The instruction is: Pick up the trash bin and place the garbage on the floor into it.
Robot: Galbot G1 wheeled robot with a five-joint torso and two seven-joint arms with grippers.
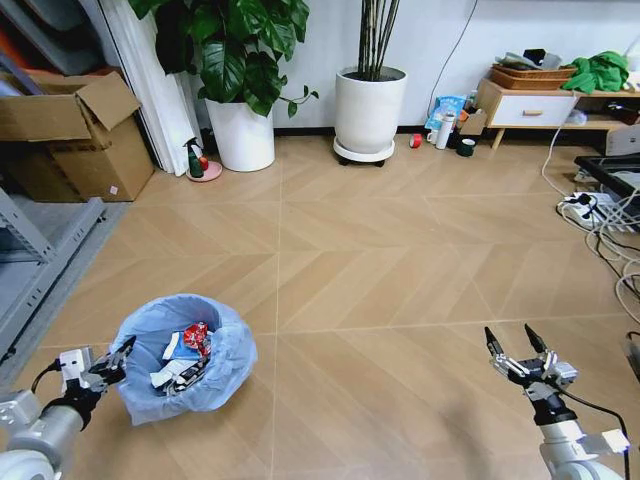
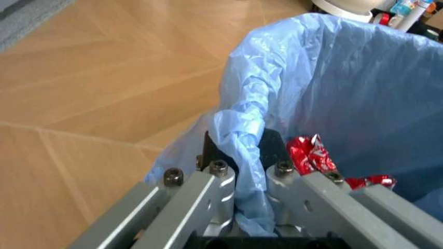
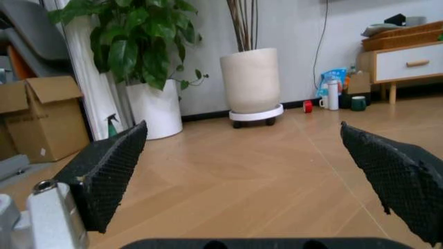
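Two grippers are in play, and the left gripper [image 1: 118,358] is the busy one, clamped tight on the rim of the trash bin [image 1: 190,395] at the bin's nine o'clock, blue liner pinched between its fingers [image 2: 220,182]. That bin sits at the head view's seven o'clock on the floor [image 1: 380,270], with the garbage [image 1: 190,352] already piled inside: a red wrapper [image 2: 312,155] and white scraps among it. No loose litter catches the eye on the boards ahead. The right gripper [image 1: 517,345] hovers at five o'clock, jaws spread wide and empty. By my read, collection looks about finished; the next call is opening the left gripper to let go of the bin.
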